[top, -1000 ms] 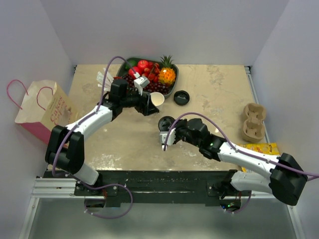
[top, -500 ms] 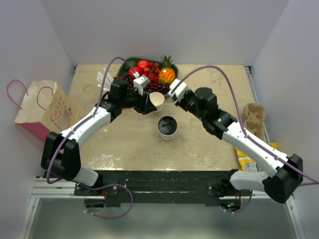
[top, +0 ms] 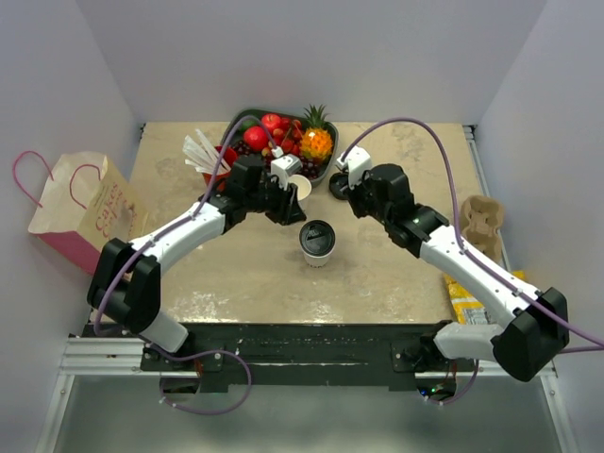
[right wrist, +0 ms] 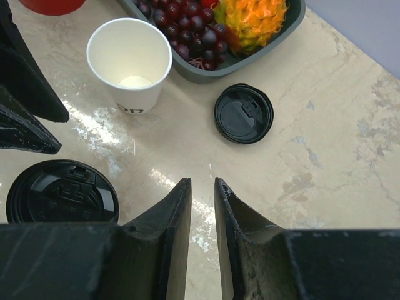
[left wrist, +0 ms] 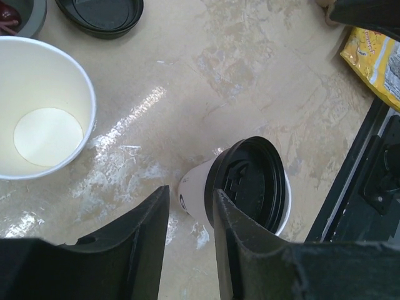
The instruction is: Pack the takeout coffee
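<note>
The takeout coffee (top: 318, 241), a white cup with a black lid, stands upright mid-table. In the left wrist view the takeout coffee (left wrist: 253, 187) sits just beyond and to the right of my fingertips. My left gripper (top: 289, 198) hovers behind and left of it. Its jaws (left wrist: 190, 203) stand open by a narrow gap, with the cup's side and table showing between them. My right gripper (top: 347, 189) hangs farther back, right of the cup. It (right wrist: 202, 183) is open by a thin slit and holds nothing. The takeout coffee's lid (right wrist: 61, 192) shows at the lower left of the right wrist view.
A lidless white cup (top: 300, 188) stands by my left gripper. A loose black lid (right wrist: 244, 114) lies on the table. Behind are a fruit tray (top: 326, 168) and a red cup with straws (top: 222, 156). A paper bag (top: 80, 203) stands left, a cup carrier (top: 479, 229) and a yellow packet (top: 477, 283) right.
My right arm has swung from in front of the coffee cup to the back, near the loose lid. My left gripper has shifted right toward the coffee and its jaws have narrowed.
</note>
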Motion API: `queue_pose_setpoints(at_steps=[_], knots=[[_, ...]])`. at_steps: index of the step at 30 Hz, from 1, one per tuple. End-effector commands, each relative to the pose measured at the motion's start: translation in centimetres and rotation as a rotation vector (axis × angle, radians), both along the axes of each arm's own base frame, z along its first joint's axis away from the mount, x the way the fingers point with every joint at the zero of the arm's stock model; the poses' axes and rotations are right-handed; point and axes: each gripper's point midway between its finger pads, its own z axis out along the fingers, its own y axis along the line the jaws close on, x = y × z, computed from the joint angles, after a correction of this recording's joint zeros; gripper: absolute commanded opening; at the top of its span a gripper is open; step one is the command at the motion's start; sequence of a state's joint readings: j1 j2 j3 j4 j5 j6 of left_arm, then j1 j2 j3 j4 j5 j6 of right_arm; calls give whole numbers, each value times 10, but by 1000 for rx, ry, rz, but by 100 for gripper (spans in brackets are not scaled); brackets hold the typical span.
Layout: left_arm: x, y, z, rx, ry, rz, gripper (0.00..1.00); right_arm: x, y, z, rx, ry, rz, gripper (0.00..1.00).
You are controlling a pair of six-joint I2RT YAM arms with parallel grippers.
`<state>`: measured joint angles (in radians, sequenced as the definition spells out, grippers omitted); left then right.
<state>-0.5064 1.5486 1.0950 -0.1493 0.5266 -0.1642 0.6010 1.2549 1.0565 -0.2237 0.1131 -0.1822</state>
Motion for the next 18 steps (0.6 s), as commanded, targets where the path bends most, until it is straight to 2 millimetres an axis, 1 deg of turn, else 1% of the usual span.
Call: queue_pose_setpoints(at_steps=[1,3,7,13,14,16,17,18], knots=[[4,-10,8,-25,-14,-19,38,0,-5,13,60,-34,-32,26],[2,-13,5,-31,-2,-33,38,0,-7,12,60,-34,-37,26],[1,-18,8,-52,0,-49,36,1,-9,10,61,-31,-43,27],[2,-19,9,-53,3,-55,34,4,-12,8,66,-33,-53,27],[4,-17,10,-47,-6,-36,34,4,-12,8,65,-33,-56,27],[7,-14,14,-45,-19,-14,36,4,-12,8,65,-31,-55,27],[7,-14,21,-53,-36,-9,38,4,-13,8,64,-34,-57,28],[6,-13,24,-57,-44,-12,42,4,-13,8,61,-32,-57,28]])
